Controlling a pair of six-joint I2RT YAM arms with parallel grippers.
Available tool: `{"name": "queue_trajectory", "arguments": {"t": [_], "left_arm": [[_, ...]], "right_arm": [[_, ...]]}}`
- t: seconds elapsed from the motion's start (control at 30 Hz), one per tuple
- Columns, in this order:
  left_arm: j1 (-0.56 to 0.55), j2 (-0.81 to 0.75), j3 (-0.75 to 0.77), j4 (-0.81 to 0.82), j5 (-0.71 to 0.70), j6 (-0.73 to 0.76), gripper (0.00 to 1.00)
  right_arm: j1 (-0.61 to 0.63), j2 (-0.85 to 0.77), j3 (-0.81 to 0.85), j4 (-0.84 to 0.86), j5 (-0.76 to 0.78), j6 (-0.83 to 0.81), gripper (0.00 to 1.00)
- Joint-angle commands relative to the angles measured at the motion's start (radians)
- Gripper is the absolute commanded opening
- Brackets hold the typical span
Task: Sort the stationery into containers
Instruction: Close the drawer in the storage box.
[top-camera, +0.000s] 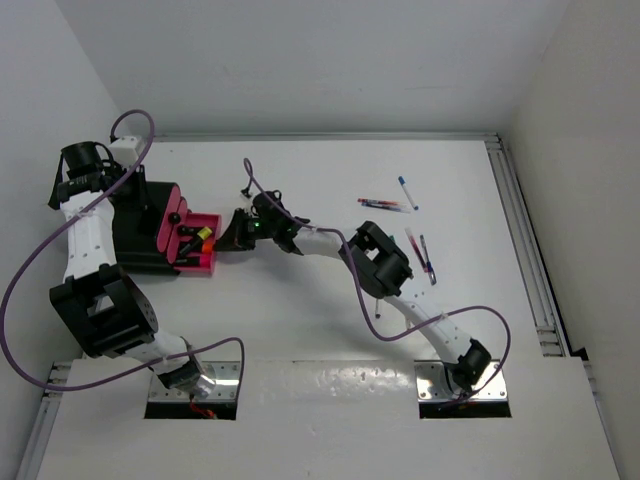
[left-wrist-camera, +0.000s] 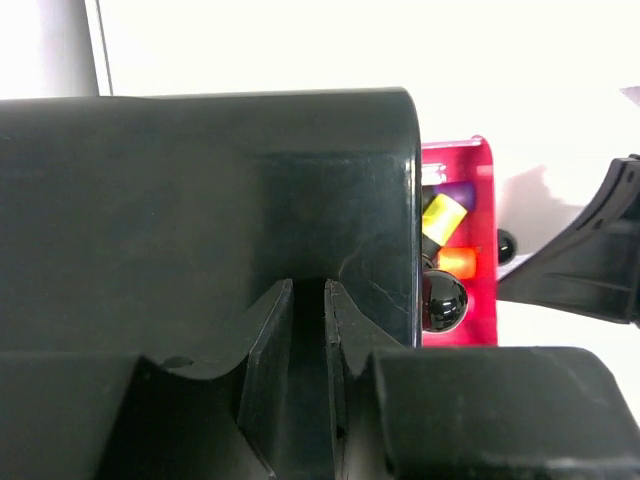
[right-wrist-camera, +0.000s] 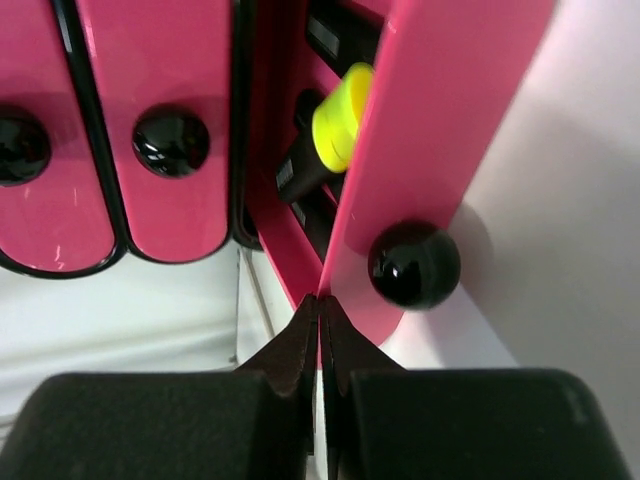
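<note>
Over to the right pincer (right-wrist-camera: 319, 305) first: clenched tight, finger against finger, nothing between; noses its tips right up to the near wall of the pink tray (right-wrist-camera: 440, 120); touching or a whisker off, too close to call. Just right of those tips, on the outside of that wall, a glossy black knob (right-wrist-camera: 413, 265); ahead and slightly right, inside the tray, a yellow highlighter (right-wrist-camera: 340, 118) with its black body slanting back toward the tips; off to the left of the tips, two pink panels (right-wrist-camera: 165, 130) edged in black, each with a black knob of its own.

Now the left pincer (left-wrist-camera: 306, 300): jaws a narrow slot apart, set on the top of the black box (left-wrist-camera: 200, 200); grasping nothing by the look of it, with a dark strip filling the slot. Ahead and to the right of this pincer, just beside the box, the same tray; in it the yellow one too, plus an orange highlighter (left-wrist-camera: 455, 262) and a purple highlighter (left-wrist-camera: 458, 192).

And from above: well behind the right pincer, out on the white table (top-camera: 300, 300), loose pens (top-camera: 385, 205) in three spots, all well apart from the tray.
</note>
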Motion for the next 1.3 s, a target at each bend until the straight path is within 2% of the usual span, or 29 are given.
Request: {"name": "queue_trajectory", "arguments": {"t": [0.0, 0.13, 0.3, 0.57, 1.0, 1.27], "left_arm": [[0.005, 0.023, -0.027, -0.05, 0.01, -0.015, 0.26], [0.005, 0.023, -0.033, -0.047, 0.013, -0.018, 0.26], [0.005, 0.023, -0.031, -0.039, 0.018, -0.023, 0.25], [0.003, 0.017, -0.03, -0.035, 0.024, -0.024, 0.25], [0.005, 0.024, -0.027, -0.025, 0.025, -0.021, 0.25], [0.005, 0.04, -0.034, -0.015, 0.03, -0.023, 0.25]], "right_arm": [[0.011, 0.038, 0.082, 0.112, 0.044, -0.054, 0.0], [0.014, 0.037, 0.102, 0.162, 0.045, -0.093, 0.0], [0.006, -0.077, 0.018, 0.178, 0.012, -0.139, 0.0], [0.014, -0.221, -0.096, 0.04, 0.031, -0.223, 0.0], [0.063, -0.163, -0.051, -0.17, 0.234, -0.252, 0.0], [0.069, -0.126, -0.051, -0.178, 0.254, -0.243, 0.0]]}}
